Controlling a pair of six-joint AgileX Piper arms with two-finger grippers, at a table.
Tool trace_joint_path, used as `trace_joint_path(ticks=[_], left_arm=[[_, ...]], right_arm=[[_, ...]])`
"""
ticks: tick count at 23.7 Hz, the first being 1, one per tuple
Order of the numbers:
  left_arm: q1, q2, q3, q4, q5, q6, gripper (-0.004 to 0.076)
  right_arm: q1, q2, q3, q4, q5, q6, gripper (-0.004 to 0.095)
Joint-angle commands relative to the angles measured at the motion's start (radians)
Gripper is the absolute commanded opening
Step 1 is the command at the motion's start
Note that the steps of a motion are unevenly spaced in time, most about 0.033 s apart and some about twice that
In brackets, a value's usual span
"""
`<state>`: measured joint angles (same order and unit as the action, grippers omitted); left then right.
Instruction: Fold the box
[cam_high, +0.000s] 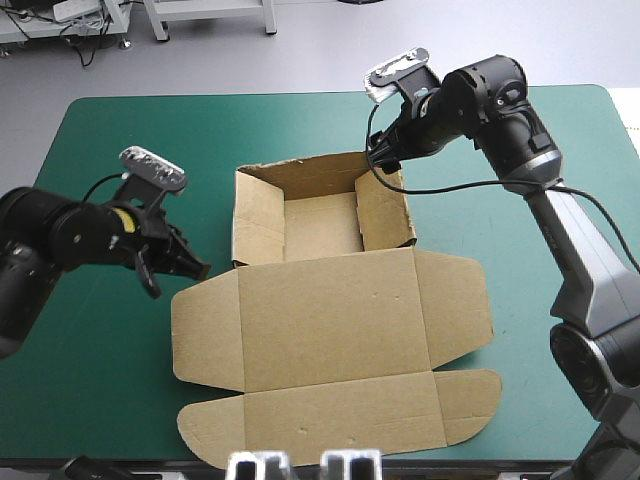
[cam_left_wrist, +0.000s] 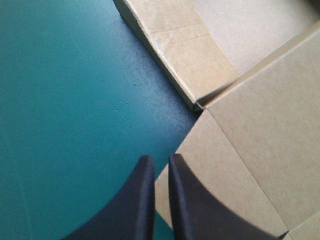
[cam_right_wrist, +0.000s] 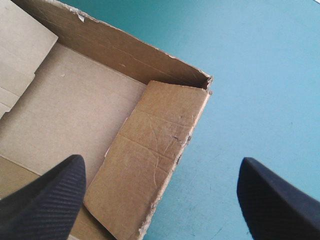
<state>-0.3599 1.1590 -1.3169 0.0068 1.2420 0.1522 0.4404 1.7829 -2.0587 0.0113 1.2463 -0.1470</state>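
The brown box (cam_high: 322, 222) stands mid-table as an open tray with its walls raised. Its lid (cam_high: 330, 330) lies flat toward the front edge, side flaps spread. My left gripper (cam_high: 190, 268) is raised over the lid's left flap, near the tray's front-left corner. In the left wrist view its tips (cam_left_wrist: 159, 161) are shut over that flap's edge (cam_left_wrist: 210, 165), which lies flat. My right gripper (cam_high: 383, 165) is at the tray's far right corner. In the right wrist view it (cam_right_wrist: 160, 162) is open above the right wall (cam_right_wrist: 150, 150).
The teal-green cover (cam_high: 100, 140) runs wide to the left and right of the box. The lid's front flap (cam_high: 340, 425) reaches almost to the table's front edge.
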Motion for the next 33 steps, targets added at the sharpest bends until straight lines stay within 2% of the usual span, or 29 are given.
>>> trace_joint_path(ticks=[1, 9, 13, 15, 17, 20, 22, 25, 29, 33], left_arm=[[-0.006, -0.143, 0.040, -0.015, 0.051, 0.016, -0.0008], [-0.006, -0.414, 0.294, -0.041, 0.051, -0.040, -0.0008], [-0.006, -0.461, 0.411, -0.039, 0.051, -0.044, -0.0008], [-0.006, -0.489, 0.464, -0.036, 0.051, -0.056, -0.0008], [-0.006, -0.510, 0.476, -0.036, 0.049, -0.063, -0.0008], [-0.006, -0.518, 0.476, -0.033, 0.033, -0.063, -0.0008], [-0.006, -0.518, 0.476, -0.033, 0.015, -0.063, -0.0008], [-0.006, -0.518, 0.476, -0.033, 0.015, -0.063, -0.0008], [-0.006, -0.518, 0.476, -0.033, 0.017, -0.063, -0.0008], [-0.006, -0.518, 0.476, -0.029, 0.022, -0.062, -0.0008]], right_arm=[[-0.007, -0.029, 0.008, -0.011, 0.009, -0.011, 0.0742], [-0.007, 0.102, 0.064, 0.027, 0.009, -0.009, 0.0715], [-0.016, 0.166, 0.064, 0.009, 0.009, -0.011, 0.0712], [-0.045, 0.206, 0.064, 0.038, 0.007, -0.011, 0.0701], [-0.096, 0.242, 0.064, 0.139, -0.003, -0.011, 0.0682], [-0.107, 0.265, 0.064, 0.153, 0.002, -0.018, 0.0632], [-0.107, 0.276, 0.064, 0.155, -0.004, -0.019, 0.0554], [-0.107, 0.301, 0.064, 0.161, -0.004, -0.019, 0.0351], [-0.107, 0.318, 0.064, 0.173, -0.005, -0.023, 0.0147], [-0.107, 0.320, 0.055, 0.147, -0.015, -0.075, -0.0012]])
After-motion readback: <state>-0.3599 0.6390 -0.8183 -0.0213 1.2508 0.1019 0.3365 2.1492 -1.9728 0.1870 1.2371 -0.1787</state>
